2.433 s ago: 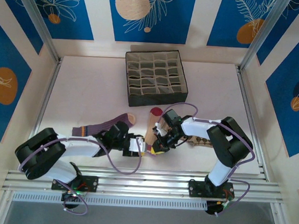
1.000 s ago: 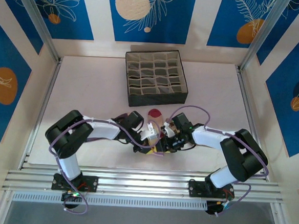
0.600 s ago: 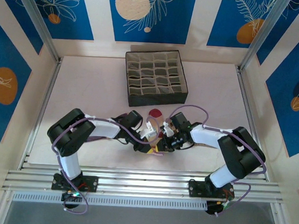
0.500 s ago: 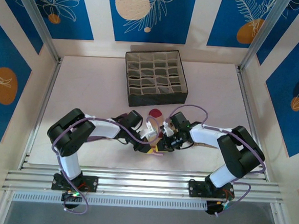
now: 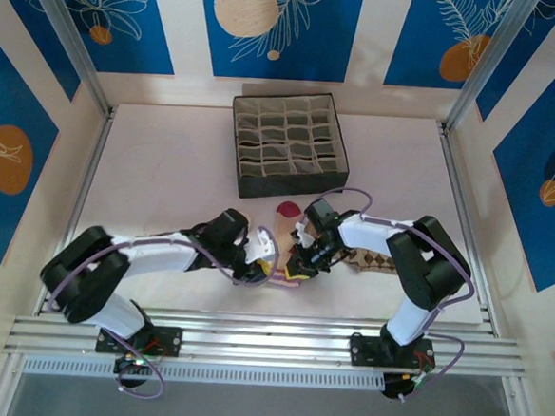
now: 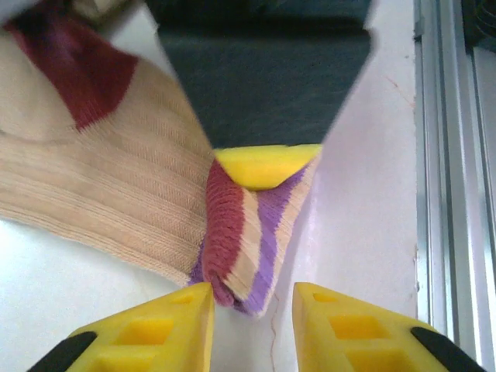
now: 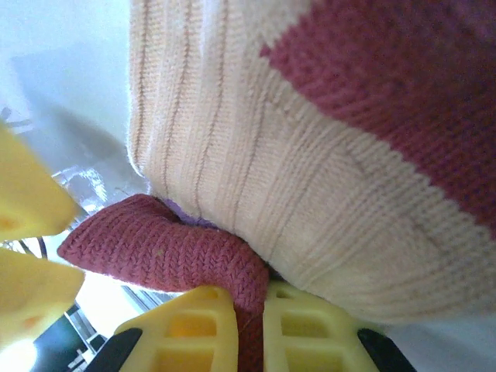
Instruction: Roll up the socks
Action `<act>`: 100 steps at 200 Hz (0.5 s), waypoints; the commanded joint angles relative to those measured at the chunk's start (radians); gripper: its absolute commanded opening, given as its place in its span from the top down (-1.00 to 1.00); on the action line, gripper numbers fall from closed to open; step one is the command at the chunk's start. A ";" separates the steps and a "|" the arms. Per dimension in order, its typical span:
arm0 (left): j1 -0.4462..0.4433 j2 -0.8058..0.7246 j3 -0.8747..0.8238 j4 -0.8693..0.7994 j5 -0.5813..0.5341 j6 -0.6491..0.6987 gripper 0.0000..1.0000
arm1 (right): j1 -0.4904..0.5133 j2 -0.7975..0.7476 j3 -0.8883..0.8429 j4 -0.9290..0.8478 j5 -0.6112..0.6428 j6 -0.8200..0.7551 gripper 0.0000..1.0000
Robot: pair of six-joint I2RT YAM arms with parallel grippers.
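The beige sock (image 6: 101, 194) with the maroon toe (image 5: 287, 210) lies on the table between both arms. Its striped cuff (image 6: 248, 232) is folded up in maroon, beige and purple bands. My right gripper (image 7: 249, 329) is shut on the cuff's maroon edge (image 7: 178, 256), and its yellow fingertip (image 6: 263, 164) presses on the cuff from above. My left gripper (image 6: 252, 329) stands open just in front of the cuff tip, its left finger (image 6: 155, 333) almost touching it. From above, the left gripper (image 5: 263, 257) and right gripper (image 5: 297, 265) sit close together. The diamond-patterned sock (image 5: 374, 262) lies under the right arm.
The grey compartment box (image 5: 290, 144) stands at the back middle of the white table (image 5: 166, 162). An aluminium rail (image 5: 268, 336) runs along the near edge, close to both grippers. The left gripper's yellow fingers (image 7: 31, 240) show at the left of the right wrist view.
The right gripper has shut on the cuff. The left gripper has narrowed and is now opening again, and its arm has swung out to the left.
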State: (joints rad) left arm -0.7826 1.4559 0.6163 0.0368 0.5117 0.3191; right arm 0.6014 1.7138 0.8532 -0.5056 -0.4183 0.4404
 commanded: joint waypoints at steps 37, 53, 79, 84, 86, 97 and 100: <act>-0.130 -0.167 -0.143 0.173 -0.249 0.322 0.28 | 0.013 0.081 0.017 -0.098 0.104 0.004 1.00; -0.175 -0.159 -0.156 0.190 -0.315 0.380 0.24 | 0.013 0.087 0.022 -0.103 0.097 0.001 1.00; -0.209 -0.099 -0.130 0.167 -0.353 0.418 0.15 | 0.013 0.097 0.029 -0.114 0.093 -0.004 1.00; -0.216 -0.087 -0.128 0.170 -0.361 0.423 0.16 | 0.012 0.099 0.031 -0.116 0.093 -0.004 1.00; -0.218 -0.084 -0.128 0.172 -0.366 0.426 0.15 | 0.012 0.099 0.032 -0.118 0.093 -0.005 1.00; -0.236 -0.061 -0.130 0.193 -0.387 0.439 0.15 | 0.013 0.103 0.034 -0.123 0.092 -0.008 1.00; -0.239 -0.055 -0.129 0.198 -0.391 0.441 0.15 | 0.013 0.102 0.033 -0.124 0.092 -0.009 1.00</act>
State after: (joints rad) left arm -0.9897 1.3548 0.4740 0.2001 0.1974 0.6811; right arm 0.6029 1.7592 0.9070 -0.5735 -0.4274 0.4397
